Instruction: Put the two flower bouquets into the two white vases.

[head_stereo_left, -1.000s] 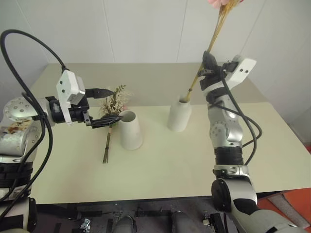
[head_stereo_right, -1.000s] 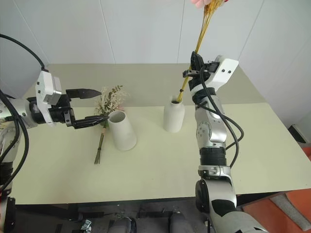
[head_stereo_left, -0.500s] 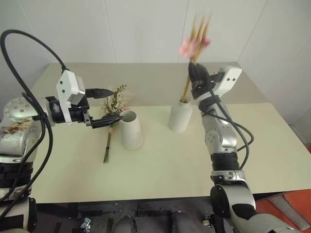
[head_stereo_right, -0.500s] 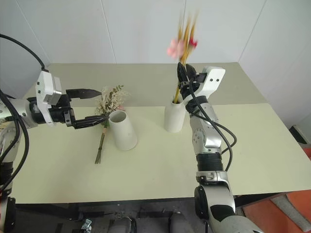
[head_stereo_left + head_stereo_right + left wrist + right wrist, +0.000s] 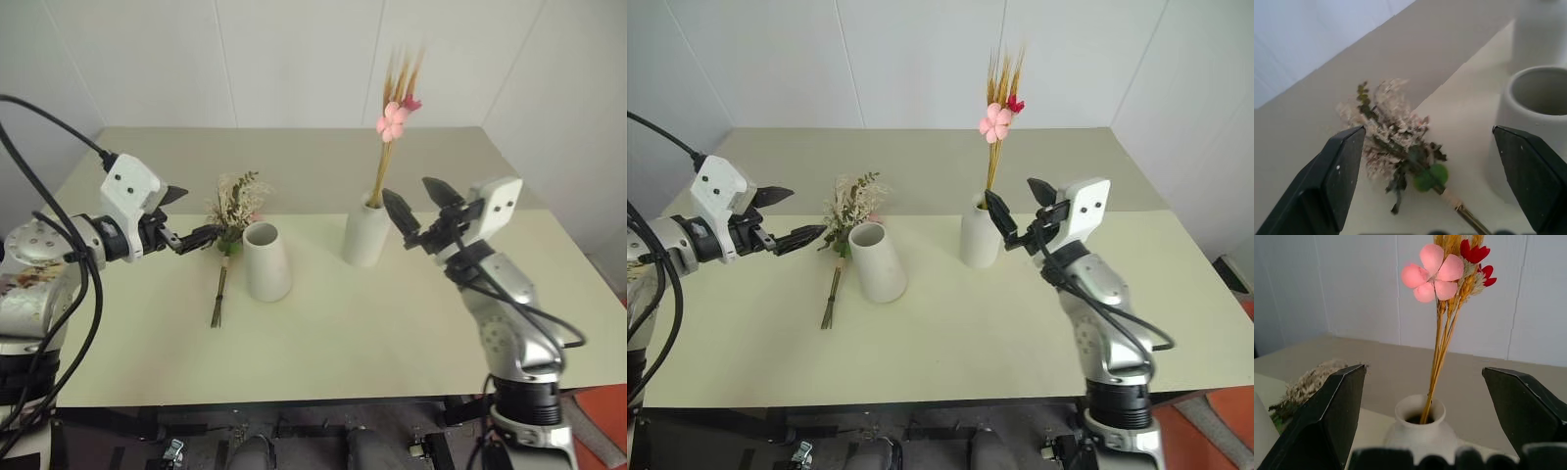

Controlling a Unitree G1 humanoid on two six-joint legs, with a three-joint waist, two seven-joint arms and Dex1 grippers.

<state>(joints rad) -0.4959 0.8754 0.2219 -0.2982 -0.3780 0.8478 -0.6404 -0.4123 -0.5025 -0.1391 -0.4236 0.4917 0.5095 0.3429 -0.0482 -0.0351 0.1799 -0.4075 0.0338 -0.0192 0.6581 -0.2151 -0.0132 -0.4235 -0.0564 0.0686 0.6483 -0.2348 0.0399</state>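
While both jaws stood open, the pink-blossomed bunch (image 5: 997, 117) rose from the bottle-shaped vase (image 5: 978, 233).
The bushy bunch (image 5: 844, 223) lay beside the cone vase (image 5: 877, 262) on the surface (image 5: 950, 333).

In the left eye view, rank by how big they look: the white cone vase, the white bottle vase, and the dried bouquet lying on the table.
1. Bushy dried beige bouquet, longest end to end.
2. Plain white cone vase and white narrow-necked bottle vase look about alike; the bottle vase stands farther back, so no ranking.
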